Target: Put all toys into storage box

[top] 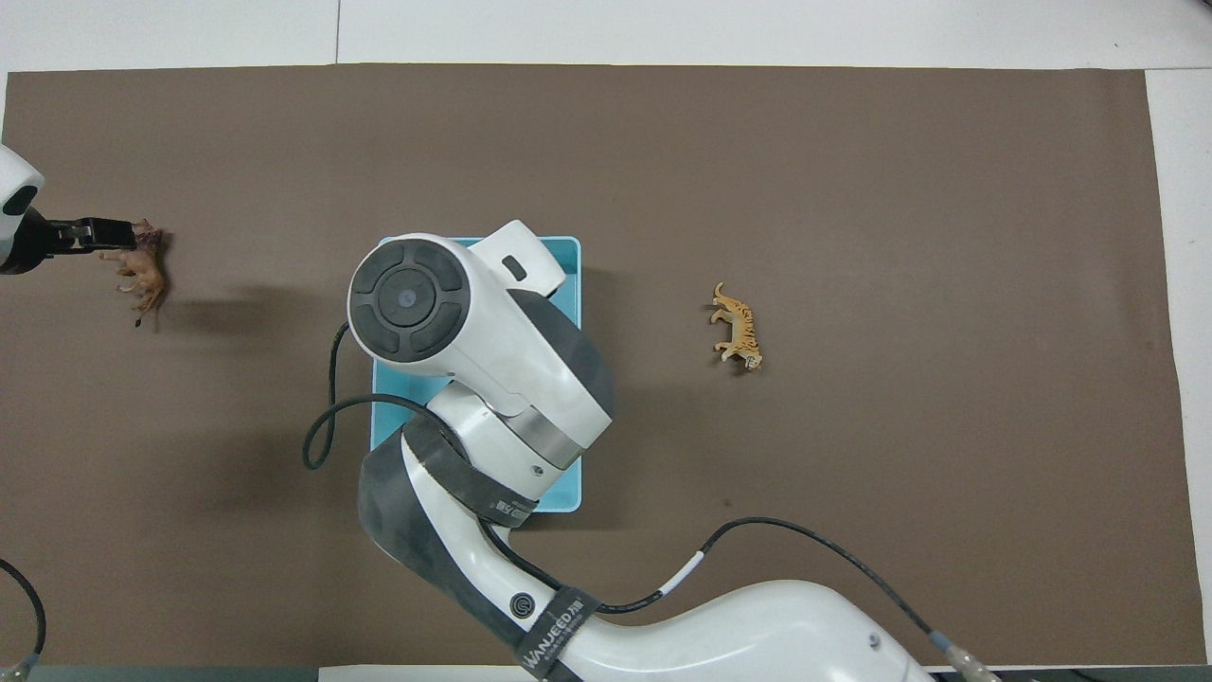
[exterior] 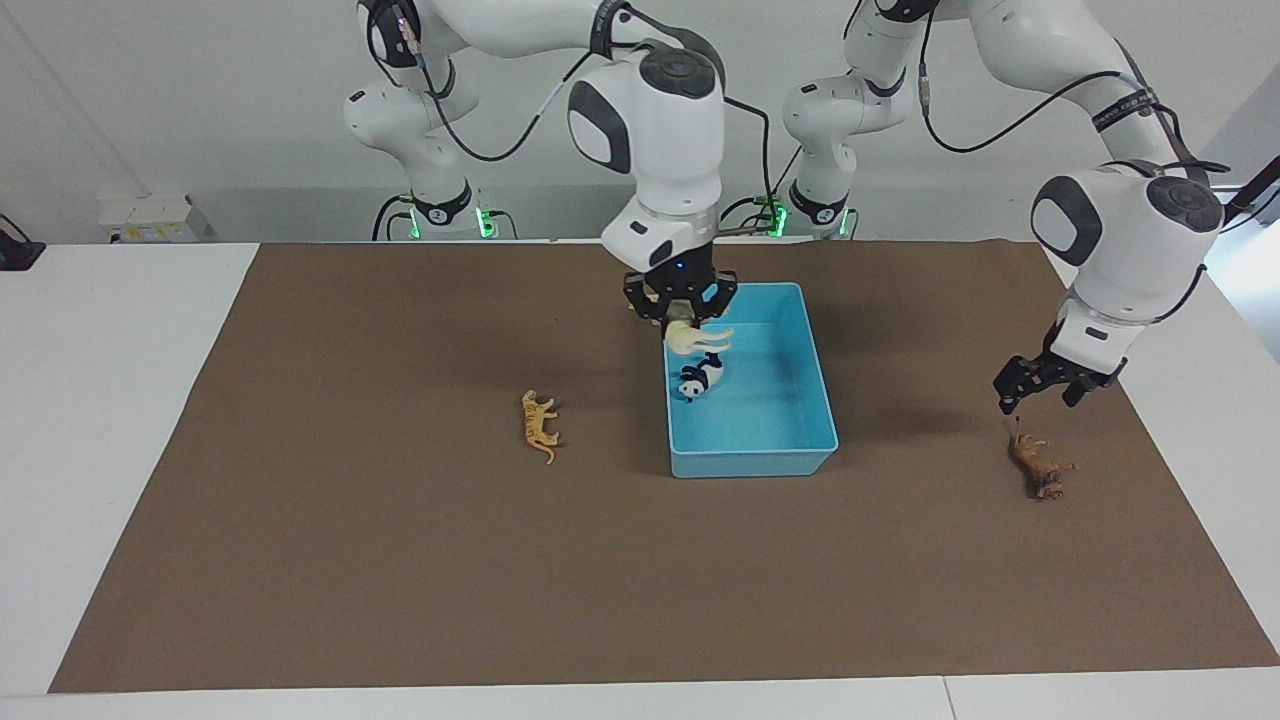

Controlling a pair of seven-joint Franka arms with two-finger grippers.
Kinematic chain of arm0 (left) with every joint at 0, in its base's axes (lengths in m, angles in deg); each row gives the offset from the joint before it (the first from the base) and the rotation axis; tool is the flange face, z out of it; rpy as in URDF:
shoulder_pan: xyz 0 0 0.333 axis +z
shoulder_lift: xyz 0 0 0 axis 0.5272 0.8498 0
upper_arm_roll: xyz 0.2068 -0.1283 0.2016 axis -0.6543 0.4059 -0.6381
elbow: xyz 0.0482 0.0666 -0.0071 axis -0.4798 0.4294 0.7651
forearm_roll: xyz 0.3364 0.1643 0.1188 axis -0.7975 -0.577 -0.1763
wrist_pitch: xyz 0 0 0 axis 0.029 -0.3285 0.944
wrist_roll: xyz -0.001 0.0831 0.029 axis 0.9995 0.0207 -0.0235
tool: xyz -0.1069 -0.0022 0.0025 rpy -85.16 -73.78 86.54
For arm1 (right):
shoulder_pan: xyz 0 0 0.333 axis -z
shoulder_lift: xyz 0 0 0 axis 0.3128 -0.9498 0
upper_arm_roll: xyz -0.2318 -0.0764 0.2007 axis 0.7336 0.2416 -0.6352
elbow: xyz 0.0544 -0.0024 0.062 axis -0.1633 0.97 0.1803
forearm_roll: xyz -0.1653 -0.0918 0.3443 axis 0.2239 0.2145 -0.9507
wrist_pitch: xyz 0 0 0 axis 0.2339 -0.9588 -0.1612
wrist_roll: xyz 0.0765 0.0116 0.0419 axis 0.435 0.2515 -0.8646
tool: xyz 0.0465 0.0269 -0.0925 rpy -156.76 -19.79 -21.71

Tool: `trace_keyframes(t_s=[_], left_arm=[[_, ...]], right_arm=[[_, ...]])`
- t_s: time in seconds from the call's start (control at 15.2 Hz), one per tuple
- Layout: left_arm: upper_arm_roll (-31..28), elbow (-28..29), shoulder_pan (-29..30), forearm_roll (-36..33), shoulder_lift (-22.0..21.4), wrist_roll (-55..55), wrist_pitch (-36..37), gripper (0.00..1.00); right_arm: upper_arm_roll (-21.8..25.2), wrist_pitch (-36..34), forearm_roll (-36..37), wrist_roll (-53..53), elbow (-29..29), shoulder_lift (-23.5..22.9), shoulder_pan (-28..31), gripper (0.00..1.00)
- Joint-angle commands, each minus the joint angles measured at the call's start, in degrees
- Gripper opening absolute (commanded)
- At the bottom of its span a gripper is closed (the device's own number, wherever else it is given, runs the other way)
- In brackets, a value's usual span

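Observation:
The light blue storage box [exterior: 800, 420] stands mid-table; my right arm covers most of it in the overhead view [top: 571, 284]. The black-and-white panda [exterior: 702, 380] lies in it. My right gripper [exterior: 683, 318] hangs over the box's end farther from the robots, shut on the cream-white horse [exterior: 697, 340], which hangs above the panda. The orange tiger [exterior: 539, 425] [top: 737, 327] lies on the mat beside the box, toward the right arm's end. The dark brown animal [exterior: 1040, 468] [top: 144, 270] lies toward the left arm's end. My left gripper [exterior: 1040, 395] [top: 95, 232] hangs open just above it, apart from it.
A brown mat [exterior: 350, 560] covers the white table [exterior: 100, 400]. A cable loop [top: 327, 426] hangs from the right arm beside the box.

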Motion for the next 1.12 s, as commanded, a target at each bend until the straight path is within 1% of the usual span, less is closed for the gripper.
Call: trace_keyframes(t_s=[0.0,0.07,0.13,0.33,0.46,0.59,0.79,0.86,0.92,0.99,1.05], left_arm=[[0.6,0.9,1.5,-0.8,3.6,-1.0,-6.2,1.00],[0.5,0.8,1.5,-0.9,5.0,-2.3,-7.7,1.00],[0.1,0.9,1.7,-0.9,5.7,-3.8,-8.7,1.00],[-0.3,2.2,2.2,-0.9,6.4,-4.2,-10.4,1.00],[-0.3,4.3,2.2,-0.9,6.5,-4.2,-12.8,1.00],[-0.3,6.8,2.3,-0.9,6.7,-4.2,-16.7,1.00],[-0.5,7.8,2.2,-0.9,7.2,-4.2,-17.5,1.00],[-0.6,8.3,2.3,-0.9,7.2,-4.2,-17.5,1.00],[-1.0,8.5,2.2,-0.9,7.1,-4.2,-17.5,1.00],[-1.3,8.6,1.9,-0.9,7.1,-4.2,-17.5,1.00],[-1.3,8.3,1.5,-0.9,7.1,-4.2,-17.1,0.92]], right_arm=[[0.2,-1.1,0.3,0.4,-3.3,-1.7,0.2,0.00],[0.2,-1.5,-0.1,0.5,-3.3,-1.7,-0.5,0.00],[0.3,-1.7,-0.1,0.8,-3.3,-1.5,-0.7,0.99],[0.6,-4.2,0.1,4.2,-3.8,-1.5,-0.5,1.00],[1.2,-7.3,0.4,4.1,-3.9,-0.8,0.6,1.00],[2.8,-10.2,0.6,2.6,-3.6,2.4,3.9,1.00],[2.9,-12.0,0.6,-3.3,-2.1,4.0,10.0,1.00],[2.9,-12.0,0.5,-7.5,0.2,4.7,11.8,1.00],[2.9,-10.9,0.4,-11.0,5.2,6.8,13.7,1.00],[2.9,-8.0,0.4,-13.1,11.2,9.3,15.6,1.00],[2.9,-3.1,0.4,-14.4,17.3,11.4,16.7,1.00]])
